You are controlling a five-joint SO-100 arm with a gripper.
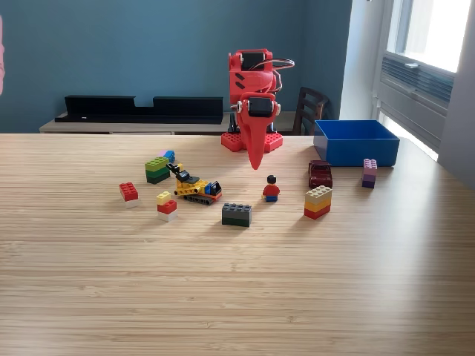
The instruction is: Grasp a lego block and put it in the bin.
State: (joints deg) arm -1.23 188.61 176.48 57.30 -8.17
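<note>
Your red arm (252, 96) is folded at the back of the wooden table (223, 297), gripper (254, 165) pointing down at a slant, tip just off the surface; jaws look pressed together with nothing between them. Taking the gripper as reference, in the exterior view: the blue bin (356, 142) sits to its right and slightly further back, open top, inside not visible from here; a dark red toy car (320, 174) is just in front of the bin's left corner; a purple block (369, 173) stands in front of the bin's right part; a cream, yellow and red stack (318, 202) lies nearer you than the car. A small figure (272, 189) stands just in front and right of the gripper; a dark grey block (237, 214) is further forward. To the gripper's left: a yellow digger (197, 187), a green stack (156, 170), a yellow-red-white stack (166, 206), and furthest left a red block (128, 193). All blocks are on the table, none touching the gripper.
</note>
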